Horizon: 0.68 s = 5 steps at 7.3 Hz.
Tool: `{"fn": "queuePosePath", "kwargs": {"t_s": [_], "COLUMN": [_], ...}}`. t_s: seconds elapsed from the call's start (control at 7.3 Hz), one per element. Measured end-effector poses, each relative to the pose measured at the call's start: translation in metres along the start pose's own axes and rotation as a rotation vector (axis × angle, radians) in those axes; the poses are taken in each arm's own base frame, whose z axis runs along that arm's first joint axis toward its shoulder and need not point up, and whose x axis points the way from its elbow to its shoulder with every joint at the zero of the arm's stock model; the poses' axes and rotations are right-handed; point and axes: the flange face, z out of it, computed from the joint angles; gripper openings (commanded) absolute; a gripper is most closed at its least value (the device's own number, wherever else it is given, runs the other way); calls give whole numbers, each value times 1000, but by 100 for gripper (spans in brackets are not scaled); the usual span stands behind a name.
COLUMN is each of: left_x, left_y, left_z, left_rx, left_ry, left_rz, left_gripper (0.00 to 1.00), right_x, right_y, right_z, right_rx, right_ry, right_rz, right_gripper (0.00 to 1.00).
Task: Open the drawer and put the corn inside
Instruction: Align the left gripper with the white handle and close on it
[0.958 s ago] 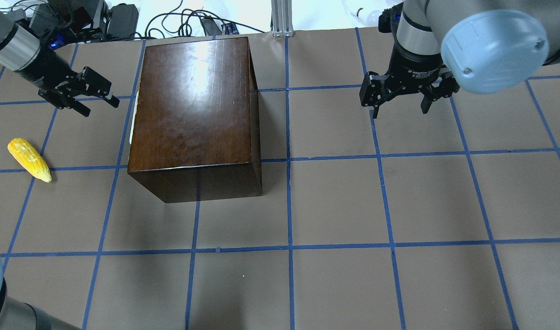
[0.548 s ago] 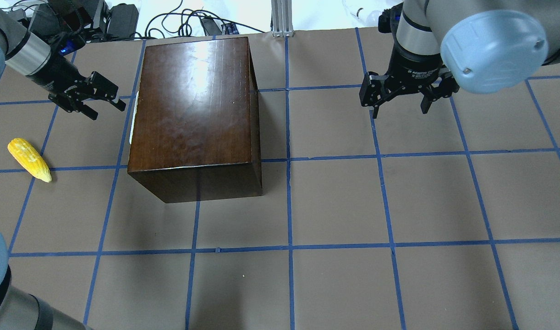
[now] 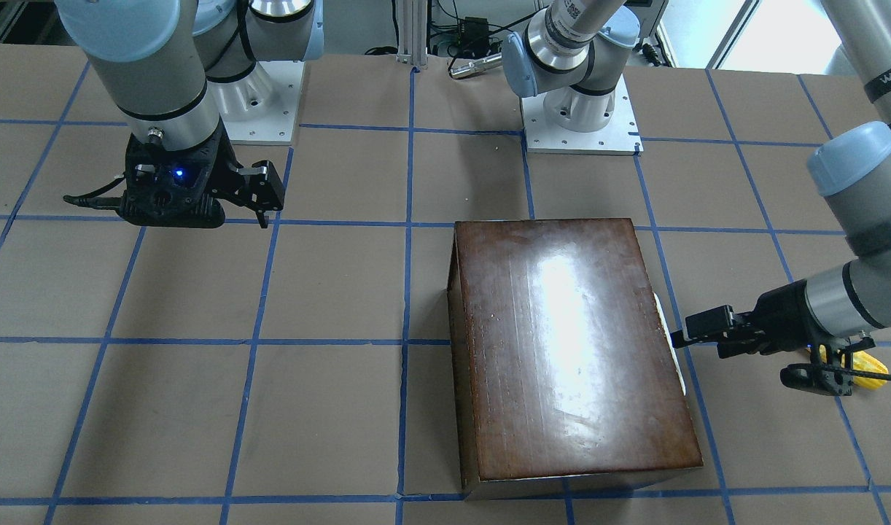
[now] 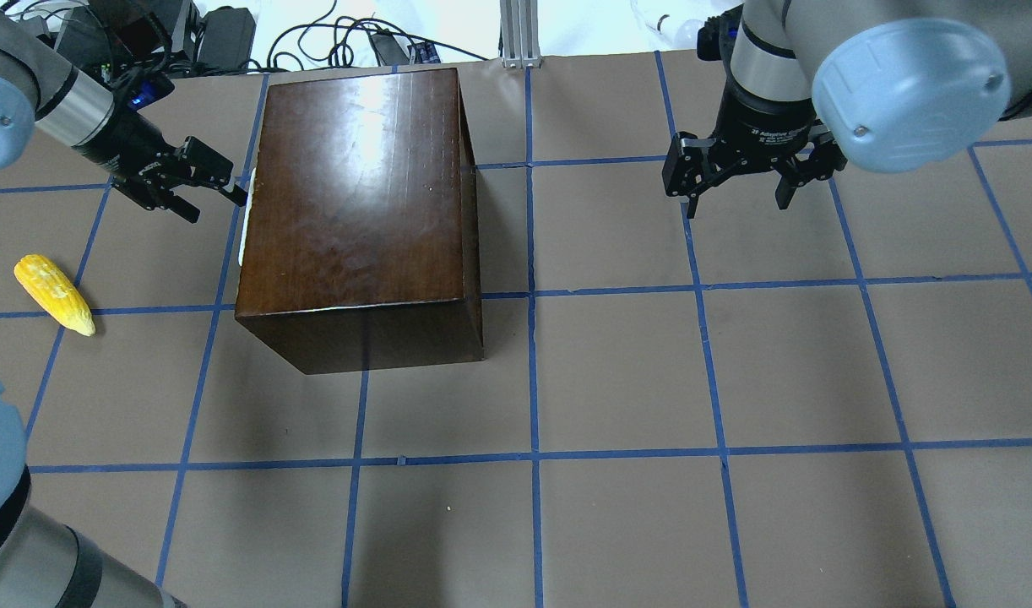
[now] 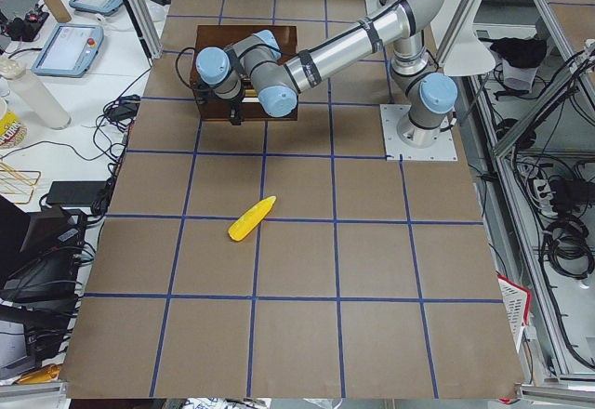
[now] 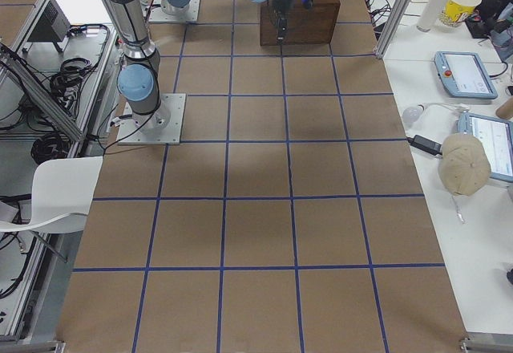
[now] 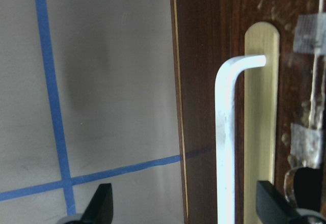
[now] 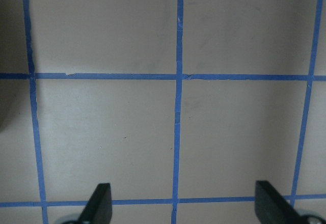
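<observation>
Your drawer (image 7: 201, 107) was shut in the box (image 4: 355, 194), corn (image 4: 53, 294) lay out on the desk (image 4: 617, 371); left jaws released at drawer handle (image 7: 224, 132), right jaws released.

We see the brown box (image 6: 309, 0) at the table's (image 6: 256, 208) far end, the right gripper (image 6: 278, 34) hanging in front of it, a white chair (image 6: 48, 200) beside the near arm's base (image 6: 148, 120).

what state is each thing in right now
drawer: shut
corn: lying flat on the table, not held
left gripper: open, empty, facing the drawer's handle
right gripper: open, empty, above the table
</observation>
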Motion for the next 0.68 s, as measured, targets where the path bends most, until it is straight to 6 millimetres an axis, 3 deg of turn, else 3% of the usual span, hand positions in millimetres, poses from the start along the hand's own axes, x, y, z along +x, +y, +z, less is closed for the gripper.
{"fn": "queuePosePath", "kwargs": {"t_s": [0.68], "left_x": [-6], "left_y": [-7], "left_z": [17], "left_rx": [-6], "left_ry": [37], "left_rz": [16], "left_gripper": [100], "right_x": [0], "right_y": [0], "right_z": [0], "right_rx": [-1], "right_ry": [0], "right_rz": [0], "right_gripper": [100]}}
